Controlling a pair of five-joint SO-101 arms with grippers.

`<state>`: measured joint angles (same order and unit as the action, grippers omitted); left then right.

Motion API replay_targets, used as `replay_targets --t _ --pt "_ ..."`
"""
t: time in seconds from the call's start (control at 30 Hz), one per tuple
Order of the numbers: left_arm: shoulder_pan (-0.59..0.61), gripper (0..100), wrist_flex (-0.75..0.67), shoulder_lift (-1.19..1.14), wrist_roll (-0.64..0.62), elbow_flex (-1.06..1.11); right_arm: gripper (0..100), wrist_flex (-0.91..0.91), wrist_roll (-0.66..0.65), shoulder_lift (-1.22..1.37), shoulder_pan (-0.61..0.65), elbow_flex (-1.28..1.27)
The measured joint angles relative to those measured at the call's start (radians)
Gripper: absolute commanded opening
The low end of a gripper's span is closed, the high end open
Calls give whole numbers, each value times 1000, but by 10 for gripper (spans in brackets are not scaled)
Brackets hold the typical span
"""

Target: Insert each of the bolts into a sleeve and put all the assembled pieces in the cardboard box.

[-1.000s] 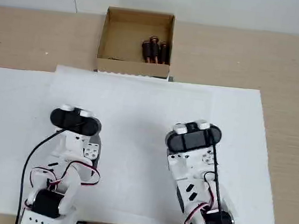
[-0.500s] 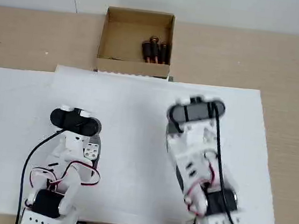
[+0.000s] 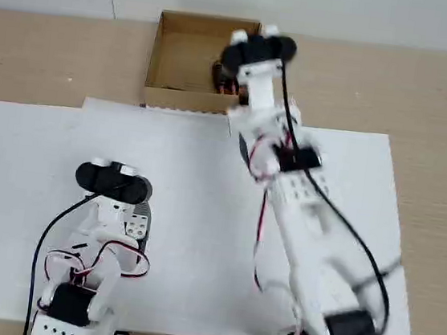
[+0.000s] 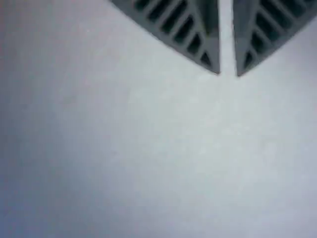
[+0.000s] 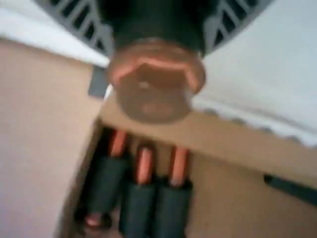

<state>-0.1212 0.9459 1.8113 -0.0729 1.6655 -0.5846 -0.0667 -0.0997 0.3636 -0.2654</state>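
Copper bolt head faces the right wrist camera, with its black sleeve clamped behind it between the right jaws. The assembled piece's long axis runs roughly along that camera's line of sight. It hangs over the wall of the cardboard box that borders the white paper.

Inside the box, three finished pieces lie side by side against one side wall. They are parallel, and their copper shafts point toward the paper-side wall.

In the high view, the right arm is stretched far forward across the paper. Its wrist sits above the box's right edge, over the spot where the pieces rest.

The left arm is folded back near its base, well apart from the box. Its wrist is low over the paper. The left jaws show as two ribbed grey tips drawn almost together, with a thin slit between them and nothing held. Under them is plain paper.

The box stands on the wooden table at the paper's far edge.
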Motion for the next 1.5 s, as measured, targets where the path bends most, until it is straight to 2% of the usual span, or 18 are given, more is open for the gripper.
replay_targets --t 0.37,0.67,1.03,1.27,1.5 --pt "0 6 0 0 2 0 3 0 -173 523 0 580" --pt "0 6 0 0 2 0 3 0 -313 829 34 928" --pt "0 6 0 0 2 0 10 0 -362 1057 84 1183" --pt "0 6 0 0 2 0 160 0 -362 1120 84 1231" --pt "0 6 0 0 2 0 162 2 -362 1123 91 1263"
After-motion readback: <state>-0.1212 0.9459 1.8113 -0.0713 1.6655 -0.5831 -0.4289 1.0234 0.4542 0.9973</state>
